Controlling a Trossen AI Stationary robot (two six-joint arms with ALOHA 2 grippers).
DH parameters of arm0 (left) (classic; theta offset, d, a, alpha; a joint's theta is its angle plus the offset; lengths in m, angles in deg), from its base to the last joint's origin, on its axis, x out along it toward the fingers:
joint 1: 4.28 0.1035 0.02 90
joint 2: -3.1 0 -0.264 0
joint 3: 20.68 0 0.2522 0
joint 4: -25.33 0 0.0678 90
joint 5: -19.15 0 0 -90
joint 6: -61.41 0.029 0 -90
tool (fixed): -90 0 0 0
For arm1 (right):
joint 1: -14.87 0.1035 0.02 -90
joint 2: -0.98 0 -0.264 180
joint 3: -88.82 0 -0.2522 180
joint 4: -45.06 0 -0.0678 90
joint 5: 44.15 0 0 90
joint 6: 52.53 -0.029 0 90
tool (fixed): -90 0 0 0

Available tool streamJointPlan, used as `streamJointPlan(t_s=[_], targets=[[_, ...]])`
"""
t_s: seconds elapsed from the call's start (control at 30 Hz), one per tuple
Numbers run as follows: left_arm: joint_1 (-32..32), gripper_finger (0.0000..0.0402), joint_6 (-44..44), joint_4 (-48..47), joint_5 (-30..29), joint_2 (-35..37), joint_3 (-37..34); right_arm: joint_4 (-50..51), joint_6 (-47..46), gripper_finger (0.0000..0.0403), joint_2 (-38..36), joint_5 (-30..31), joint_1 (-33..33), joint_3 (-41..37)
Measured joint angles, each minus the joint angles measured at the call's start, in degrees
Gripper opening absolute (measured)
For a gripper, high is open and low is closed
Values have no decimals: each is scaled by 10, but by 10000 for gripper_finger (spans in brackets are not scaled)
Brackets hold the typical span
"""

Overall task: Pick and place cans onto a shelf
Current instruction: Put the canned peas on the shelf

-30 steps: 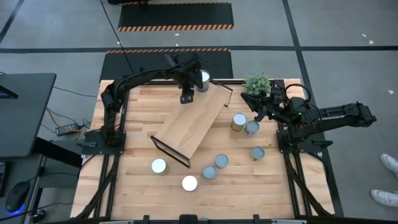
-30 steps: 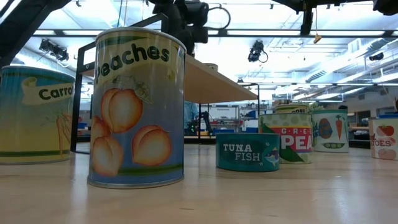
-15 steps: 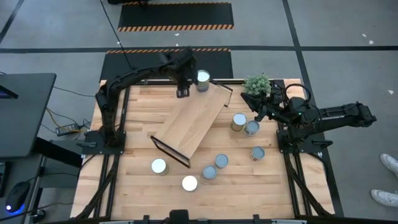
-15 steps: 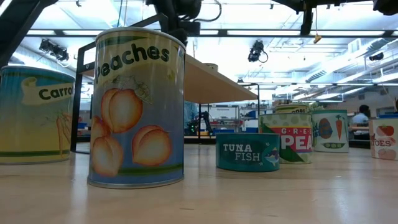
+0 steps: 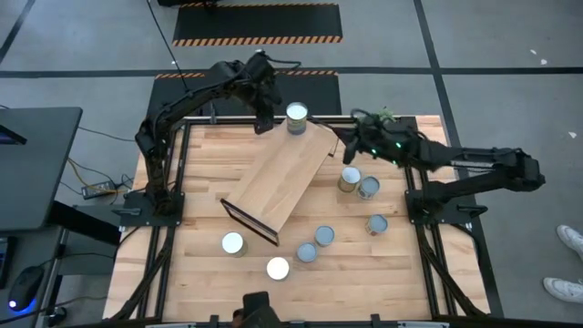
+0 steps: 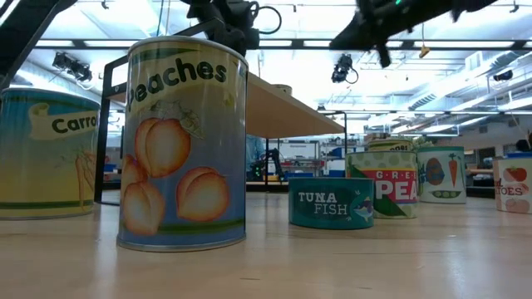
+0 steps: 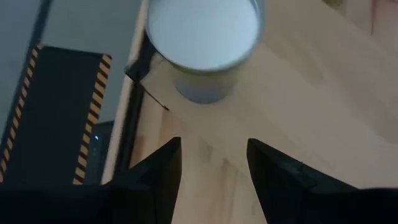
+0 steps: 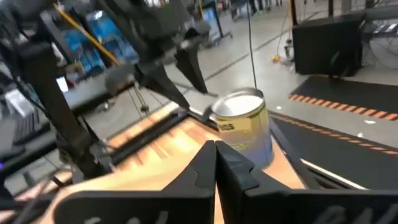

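Observation:
The shelf (image 5: 287, 173) is a long light-wood board with black frame ends, lying slantwise on the table. One white-topped can (image 5: 297, 116) stands upright on the shelf's far end; it also shows in the left wrist view (image 7: 202, 43) and the right wrist view (image 8: 244, 127). Several more cans stand on the table, among them two right of the shelf (image 5: 350, 178) and two near the front edge (image 5: 277, 268). My left gripper (image 5: 265, 120) is open and empty, just left of the shelf can (image 7: 211, 155). My right gripper (image 5: 349, 138) is shut and empty, just right of that can (image 8: 215, 152).
A small green plant (image 5: 383, 115) stands at the far right, partly behind my right arm. In the low view a Peaches can (image 6: 183, 145), a Carrots can (image 6: 46, 154) and a tuna tin (image 6: 331, 202) stand close to the camera. A monitor (image 5: 32, 164) is left of the table.
My left gripper has drawn back from the can on the shelf, toward the table's far left, and risen. My right arm has swung from beside the plant toward the table's left, up to the shelf's far end. The can stays upright on the shelf.

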Motion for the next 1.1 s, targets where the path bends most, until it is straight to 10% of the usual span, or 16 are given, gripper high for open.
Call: streamJointPlan(t_s=[0.57,1.1], targets=[[24,188,-53,125,-57,-28,0,9,72,75,222,-223,-187,129],[0,188,-59,82,-53,-49,0,37,95,74,289,-229,-198,185]])
